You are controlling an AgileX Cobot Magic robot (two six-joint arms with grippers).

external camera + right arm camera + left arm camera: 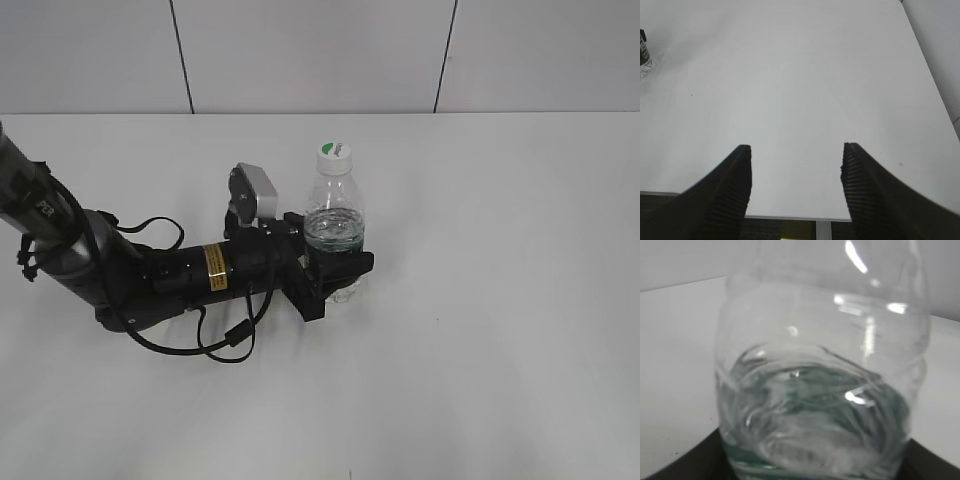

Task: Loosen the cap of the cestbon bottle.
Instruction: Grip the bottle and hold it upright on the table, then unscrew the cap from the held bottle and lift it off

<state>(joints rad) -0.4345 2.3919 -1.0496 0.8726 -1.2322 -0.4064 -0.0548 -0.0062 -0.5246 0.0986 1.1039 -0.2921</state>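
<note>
the cestbon bottle [334,228] stands upright on the white counter [500,300], a little left of centre. its lower body is clamped between the fingers of the left gripper [335,272], apparently so the bottle is kept from turning while the cap [334,154] is twisted. the long axis is vertical, with the neck and cap pointing up and left free above the grip. the right gripper [796,172] is held well apart, its fingers spread over bare counter and pinching nothing, presumably ready for the cap.
</note>
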